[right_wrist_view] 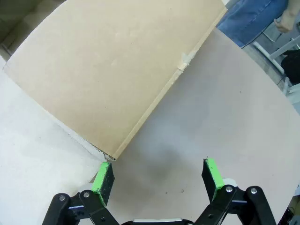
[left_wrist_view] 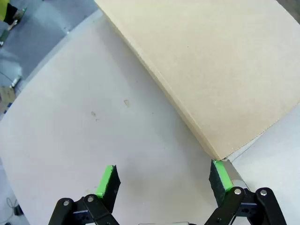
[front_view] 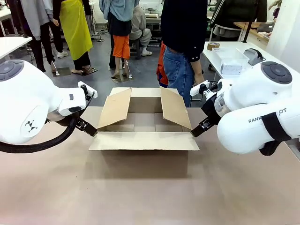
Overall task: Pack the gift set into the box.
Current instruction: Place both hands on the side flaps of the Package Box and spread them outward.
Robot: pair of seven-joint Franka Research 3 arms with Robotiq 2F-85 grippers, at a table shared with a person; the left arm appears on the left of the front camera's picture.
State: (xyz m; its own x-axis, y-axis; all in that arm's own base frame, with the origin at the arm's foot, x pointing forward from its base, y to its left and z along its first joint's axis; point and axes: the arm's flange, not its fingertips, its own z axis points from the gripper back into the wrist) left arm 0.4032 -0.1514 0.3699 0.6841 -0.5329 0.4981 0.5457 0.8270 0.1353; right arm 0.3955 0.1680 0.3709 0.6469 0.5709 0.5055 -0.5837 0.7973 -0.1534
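- Big brown corrugated cardboard carton (front_view: 143, 161) sits in the middle of the tan table (front_view: 140, 206), right between the two arms, top open.
- Its long axis runs left to right across the table, so each arm gets one short end on its own side. Neither is really nearer, it's pretty much symmetrical.
- Flaps: the wide front flap (front_view: 143, 140) is folded out flat toward the robot's side, and the two side flaps (front_view: 115, 108) lean up and inward. What I can see of the inside is just bare cardboard.
- The left gripper (front_view: 92, 131) is down at the left corner of that front flap and the right gripper (front_view: 197, 131) is at the right corner, mirror image.
- Left wrist view: the left gripper (left_wrist_view: 164, 177) has its fingers spread wide with nothing between them. The flap corner ends right at one green pad (left_wrist_view: 220, 174), and the rest of the flap (left_wrist_view: 211, 61) runs away ahead.
- Right wrist view, same deal: the right gripper (right_wrist_view: 158, 174) is spread and empty, with the corner at one pad (right_wrist_view: 104, 176).
- Can't honestly tell if the pads touch the corners or sit just under them, the angle's too tight.
- My guess: the next move is both grippers drawing back from the carton. The flap lies to the inner side of each gripper, not between the fingers, so pinching it would need a small shift inward.
- A person in a dark top and jeans (front_view: 180, 70) stands at the far side behind the carton.
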